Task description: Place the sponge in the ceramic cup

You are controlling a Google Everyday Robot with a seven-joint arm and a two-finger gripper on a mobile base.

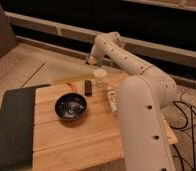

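The white arm is extended away from the camera and bent leftward near the wrist; the gripper is pointed downward at its far end, fingers pressed together.

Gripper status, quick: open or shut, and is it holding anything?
Gripper: shut, apparently on the sponge, a bluish bit at its tip; it is just above and beside the ceramic cup.

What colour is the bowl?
The bowl is glossy black, camera view; gripper hangs near the cup.

We see a pale wooden table at centre, plank floor at left, dark wall across the top
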